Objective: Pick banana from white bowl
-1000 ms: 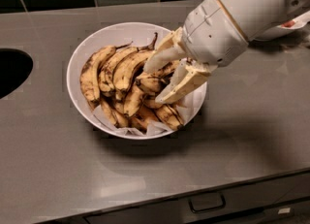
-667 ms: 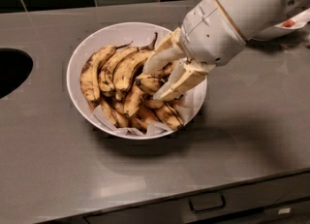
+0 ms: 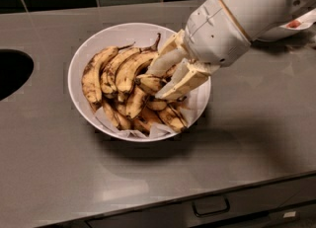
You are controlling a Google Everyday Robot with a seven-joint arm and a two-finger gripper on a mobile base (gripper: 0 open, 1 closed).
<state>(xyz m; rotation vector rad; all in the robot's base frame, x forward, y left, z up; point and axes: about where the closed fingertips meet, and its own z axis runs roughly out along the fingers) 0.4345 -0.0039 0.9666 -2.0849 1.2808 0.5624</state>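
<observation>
Where paper-lined bowl [image 3: 111, 37] sits on counter [image 3: 247, 138], reaching in from 2 o'clock with gripper [image 3: 156, 84], jaws pinching banana [image 3: 145, 81] at 3 o'clock side of pile [image 3: 108, 71]

Right side of bowl [image 3: 101, 38]: bananas [image 3: 126, 71] partly hidden under gripper [image 3: 157, 82]; arm [image 3: 256, 0] cut off at top right; dark opening [image 3: 12, 71] cropped by left edge.

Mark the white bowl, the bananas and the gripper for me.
white bowl [image 3: 104, 36]: camera view, bare inner wall at upper left.
bananas [image 3: 93, 76]: camera view, middle of the leftmost banana.
gripper [image 3: 154, 84]: camera view, its tip, down among the bananas.
</observation>
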